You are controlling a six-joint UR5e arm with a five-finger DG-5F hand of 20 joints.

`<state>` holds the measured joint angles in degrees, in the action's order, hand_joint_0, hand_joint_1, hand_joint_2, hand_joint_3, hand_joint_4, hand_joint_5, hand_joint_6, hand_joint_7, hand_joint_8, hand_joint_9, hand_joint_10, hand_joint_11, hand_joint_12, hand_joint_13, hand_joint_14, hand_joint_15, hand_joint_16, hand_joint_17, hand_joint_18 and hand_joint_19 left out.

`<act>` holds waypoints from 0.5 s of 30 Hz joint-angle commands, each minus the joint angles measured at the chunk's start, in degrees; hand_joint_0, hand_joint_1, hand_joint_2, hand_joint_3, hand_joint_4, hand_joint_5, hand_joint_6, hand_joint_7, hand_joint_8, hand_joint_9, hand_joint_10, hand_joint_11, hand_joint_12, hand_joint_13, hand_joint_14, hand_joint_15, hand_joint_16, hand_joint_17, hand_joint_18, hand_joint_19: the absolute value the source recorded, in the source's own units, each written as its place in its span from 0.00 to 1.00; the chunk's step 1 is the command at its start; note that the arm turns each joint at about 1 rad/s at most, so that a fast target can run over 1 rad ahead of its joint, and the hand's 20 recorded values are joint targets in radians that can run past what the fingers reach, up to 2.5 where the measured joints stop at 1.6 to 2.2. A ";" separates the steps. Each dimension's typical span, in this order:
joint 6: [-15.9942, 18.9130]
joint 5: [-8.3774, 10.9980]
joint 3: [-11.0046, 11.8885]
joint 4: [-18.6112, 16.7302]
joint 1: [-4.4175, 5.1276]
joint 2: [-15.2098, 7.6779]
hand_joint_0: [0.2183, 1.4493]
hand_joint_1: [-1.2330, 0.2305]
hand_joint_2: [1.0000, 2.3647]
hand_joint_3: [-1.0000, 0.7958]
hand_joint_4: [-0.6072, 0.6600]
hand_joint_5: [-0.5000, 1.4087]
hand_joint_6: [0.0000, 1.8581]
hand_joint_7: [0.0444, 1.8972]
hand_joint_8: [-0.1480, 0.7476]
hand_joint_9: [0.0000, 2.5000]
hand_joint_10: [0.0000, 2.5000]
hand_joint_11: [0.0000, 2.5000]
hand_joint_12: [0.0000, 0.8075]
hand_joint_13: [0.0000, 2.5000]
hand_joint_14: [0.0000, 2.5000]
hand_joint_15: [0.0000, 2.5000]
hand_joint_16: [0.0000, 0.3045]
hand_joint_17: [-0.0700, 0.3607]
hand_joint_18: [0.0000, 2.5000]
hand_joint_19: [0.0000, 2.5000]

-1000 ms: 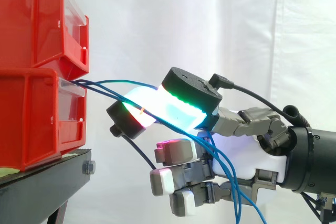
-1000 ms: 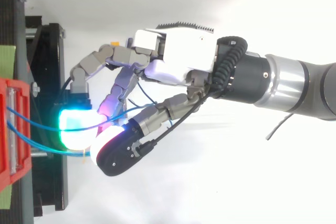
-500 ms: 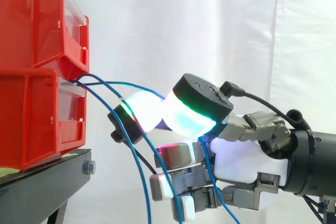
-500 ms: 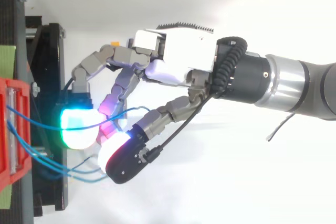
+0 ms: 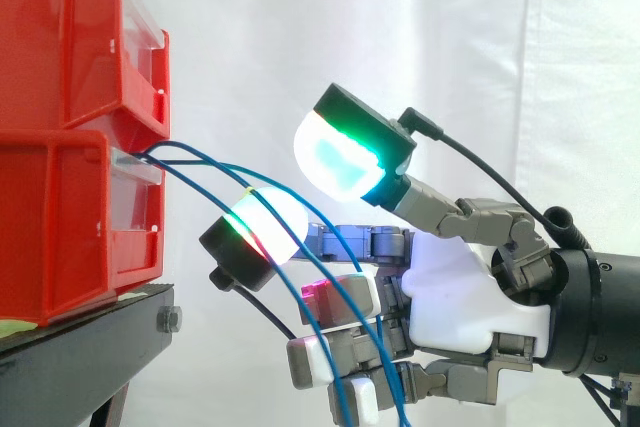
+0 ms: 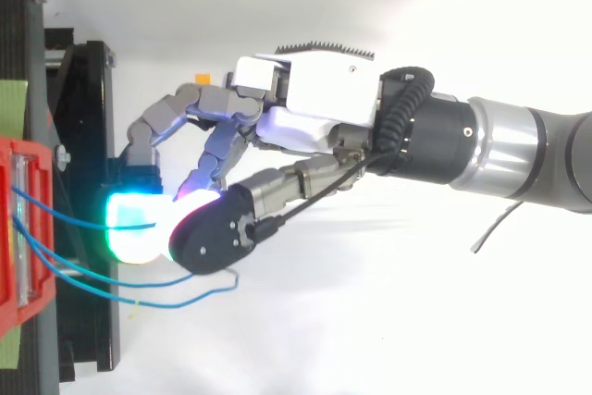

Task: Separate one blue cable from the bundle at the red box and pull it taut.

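- Hand [image 5: 462,292] was spread open, thumb up well clear of the glowing fingertip [image 5: 268,225], pinching nothing.
- Blue cables [image 5: 200,162] came out of the lower red bin [image 5: 60,227], draped over that fingertip and hung slack below it.
- Bins sat on the black stand [image 5: 90,342].

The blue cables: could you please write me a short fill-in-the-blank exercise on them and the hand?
1. The blue cables come out of the ___ of the two stacked red bins.
2. The bins rest on a ___ stand.
3. One cable lies across a glowing pad on the fingers of the hand, yet the cables are not taut but ___.
Missing words: lower; black; slack.
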<state>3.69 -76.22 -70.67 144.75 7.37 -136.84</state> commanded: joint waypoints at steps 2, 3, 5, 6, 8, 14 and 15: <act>0.00 -0.07 0.01 0.01 0.01 -0.01 0.28 0.50 0.00 0.28 0.49 0.19 0.47 0.45 0.50 0.49 0.01 0.47 0.50 0.43 0.01 0.30 0.18 0.45 0.41 0.35; 0.00 -0.07 0.01 0.01 0.01 -0.01 0.28 0.51 0.00 0.28 0.49 0.19 0.47 0.45 0.51 0.49 0.01 0.47 0.50 0.43 0.01 0.30 0.18 0.45 0.42 0.35; 0.00 0.02 0.01 0.01 0.01 -0.01 0.28 0.52 0.00 0.28 0.49 0.19 0.47 0.45 0.50 0.49 0.01 0.47 0.51 0.43 0.01 0.30 0.18 0.46 0.42 0.35; 0.00 -0.07 0.01 -0.08 0.01 -0.01 0.29 0.52 0.00 0.28 0.49 0.19 0.47 0.45 0.50 0.49 0.01 0.47 0.50 0.43 0.01 0.30 0.18 0.45 0.41 0.35; 0.00 -0.07 0.01 -0.17 0.01 -0.01 0.31 0.52 0.00 0.28 0.48 0.19 0.47 0.45 0.49 0.49 0.01 0.47 0.50 0.43 0.01 0.30 0.18 0.45 0.41 0.35; 0.00 0.02 0.10 -0.17 0.01 -0.01 0.31 0.45 0.01 0.36 0.47 0.19 0.48 0.47 0.50 0.49 0.01 0.48 0.50 0.44 0.01 0.30 0.18 0.45 0.42 0.35; 0.00 0.02 0.19 -0.08 0.01 -0.01 0.31 0.44 0.01 0.38 0.46 0.19 0.48 0.47 0.50 0.49 0.01 0.48 0.50 0.44 0.01 0.30 0.18 0.45 0.42 0.35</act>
<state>3.69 -76.22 -70.60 144.59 7.38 -136.84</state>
